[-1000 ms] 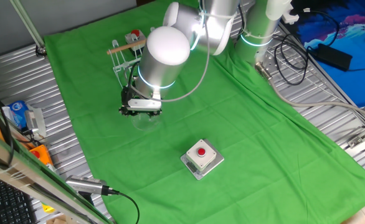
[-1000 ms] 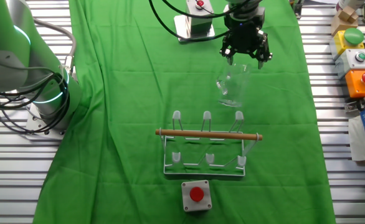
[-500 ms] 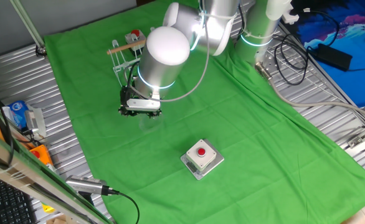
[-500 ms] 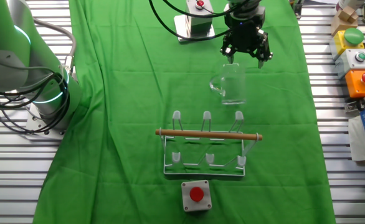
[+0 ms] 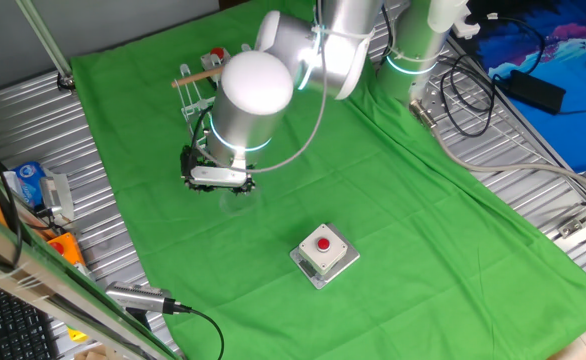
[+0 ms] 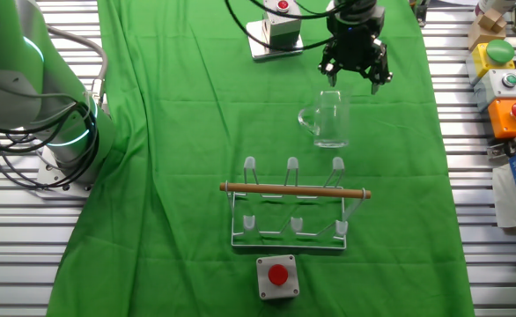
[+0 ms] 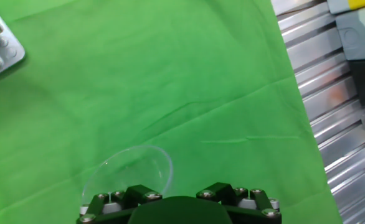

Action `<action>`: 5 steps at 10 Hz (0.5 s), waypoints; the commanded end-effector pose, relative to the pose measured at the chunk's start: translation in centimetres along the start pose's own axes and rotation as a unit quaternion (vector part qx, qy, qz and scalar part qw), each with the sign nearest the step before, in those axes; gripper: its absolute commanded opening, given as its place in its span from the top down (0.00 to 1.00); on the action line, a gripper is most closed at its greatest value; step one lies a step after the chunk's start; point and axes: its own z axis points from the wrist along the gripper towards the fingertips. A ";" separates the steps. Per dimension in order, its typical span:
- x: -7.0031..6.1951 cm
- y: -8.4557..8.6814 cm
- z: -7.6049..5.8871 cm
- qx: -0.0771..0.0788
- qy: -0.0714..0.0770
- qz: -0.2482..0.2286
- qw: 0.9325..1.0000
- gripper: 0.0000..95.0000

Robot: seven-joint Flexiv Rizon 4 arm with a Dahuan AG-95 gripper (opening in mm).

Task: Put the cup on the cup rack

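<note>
We judge pickup not begun: gripper [image 6: 355, 76] spread, empty, near the cup [image 6: 328, 121]; next, grasp it, then the cup rack [image 6: 293, 207].

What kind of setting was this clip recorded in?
Most likely a robotics lab test bench, not a kitchen: a green cloth laid over a slatted metal table, grey boxes with red buttons, cables, and the robot arm's base beside the cup rack.
</note>
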 end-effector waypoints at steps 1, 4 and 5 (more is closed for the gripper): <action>-0.1 -0.3 -0.3 -0.003 -0.001 0.003 1.000 0.20; 0.0 -0.8 -0.6 -0.016 -0.002 0.005 1.000 0.20; 0.0 -0.9 -0.7 -0.019 -0.005 0.006 1.000 0.20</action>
